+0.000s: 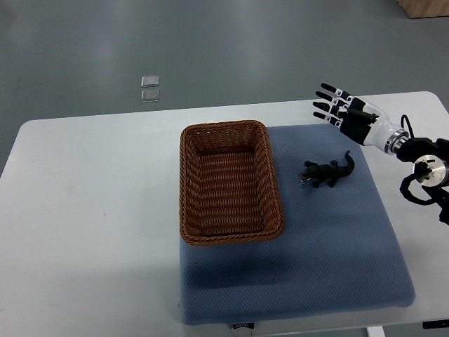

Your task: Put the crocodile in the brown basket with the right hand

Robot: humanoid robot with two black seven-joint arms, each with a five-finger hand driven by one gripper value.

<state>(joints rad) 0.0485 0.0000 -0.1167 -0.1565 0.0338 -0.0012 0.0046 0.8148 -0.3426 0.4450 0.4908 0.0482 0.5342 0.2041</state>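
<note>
A small dark green crocodile toy (328,172) lies on the blue mat, just right of the basket, head pointing left. The brown wicker basket (190,184) stands on the mat's left part, and nothing shows inside it. My right hand (339,107) reaches in from the right edge and hovers over the mat's far right corner, above and to the right of the crocodile. Its fingers are spread and hold nothing. The left arm does not show.
A blue padded mat (337,253) covers the right half of the white table (91,210). Two small clear squares (149,88) lie on the grey floor beyond the table's far edge.
</note>
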